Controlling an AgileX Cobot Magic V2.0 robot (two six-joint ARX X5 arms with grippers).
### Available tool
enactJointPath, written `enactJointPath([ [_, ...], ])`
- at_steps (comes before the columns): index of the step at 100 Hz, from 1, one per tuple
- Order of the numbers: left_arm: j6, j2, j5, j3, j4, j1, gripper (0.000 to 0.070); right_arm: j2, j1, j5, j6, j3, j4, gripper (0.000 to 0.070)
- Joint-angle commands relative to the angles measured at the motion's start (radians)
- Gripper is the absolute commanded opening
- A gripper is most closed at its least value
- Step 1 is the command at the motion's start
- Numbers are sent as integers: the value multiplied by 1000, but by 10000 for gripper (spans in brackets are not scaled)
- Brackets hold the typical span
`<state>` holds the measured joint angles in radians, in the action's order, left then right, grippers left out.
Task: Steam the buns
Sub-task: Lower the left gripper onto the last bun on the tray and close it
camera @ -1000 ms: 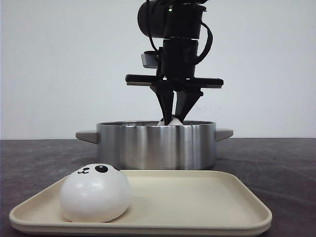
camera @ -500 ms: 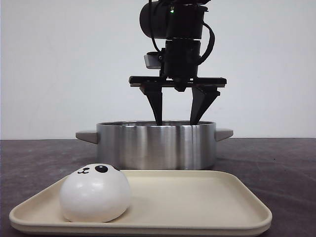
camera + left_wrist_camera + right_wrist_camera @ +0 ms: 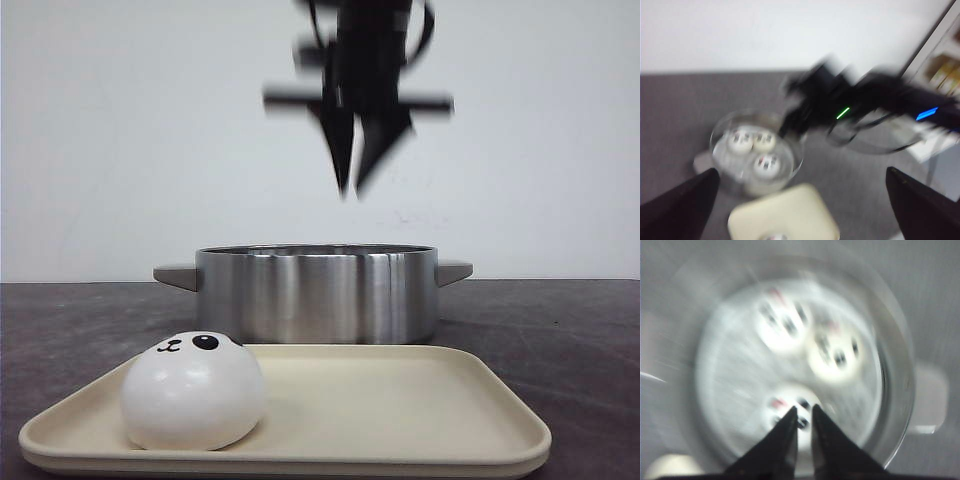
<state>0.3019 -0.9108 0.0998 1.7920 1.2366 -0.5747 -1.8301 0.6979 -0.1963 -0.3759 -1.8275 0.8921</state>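
Observation:
One white panda-faced bun (image 3: 193,392) sits at the left end of the cream tray (image 3: 400,400). Behind the tray stands a steel pot (image 3: 316,295). The right wrist view looks down into the pot (image 3: 897,390), where three buns lie: two side by side (image 3: 784,325) (image 3: 836,354) and a third (image 3: 781,401) below the fingers. My right gripper (image 3: 352,185) hangs blurred above the pot, shut and holding nothing. My left gripper (image 3: 802,210) is high up and wide open, looking down on the pot (image 3: 716,146), its buns (image 3: 767,162) and the tray (image 3: 785,215).
Dark grey tabletop (image 3: 560,330) surrounds the pot and tray. The pot has short handles (image 3: 175,275) on both sides. The right arm (image 3: 855,102) crosses above the pot in the left wrist view. Shelving (image 3: 945,70) stands off to one side.
The right gripper opened over the pot and let go of a bun there, then rose well above the rim with its fingers drawn together. The bun on the tray has not moved.

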Motion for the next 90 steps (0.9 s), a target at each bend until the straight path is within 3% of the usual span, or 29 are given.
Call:
enactJointPath([
  [1, -13, -18, -5, -22, 7, -6, 664, 96, 42, -10, 47, -35, -24, 7],
  [12, 2, -18, -3, -126, 2, -6, 664, 259, 125, -59, 90, -35, -52, 7],
  [26, 6, -23, -1, -305, -5, -10, 664, 446, 257, -191, 137, -35, -57, 6],
  [38, 25, -41, 54, -475, -43, -16, 664, 563, 345, -281, 171, -35, -77, 6],
  [61, 151, -84, 219, -768, -236, -82, 664, 700, 376, -283, 182, -35, -66, 6],
  [90, 231, -259, 116, -846, -407, -211, 666, 741, 376, -267, 174, -35, -61, 6],
])
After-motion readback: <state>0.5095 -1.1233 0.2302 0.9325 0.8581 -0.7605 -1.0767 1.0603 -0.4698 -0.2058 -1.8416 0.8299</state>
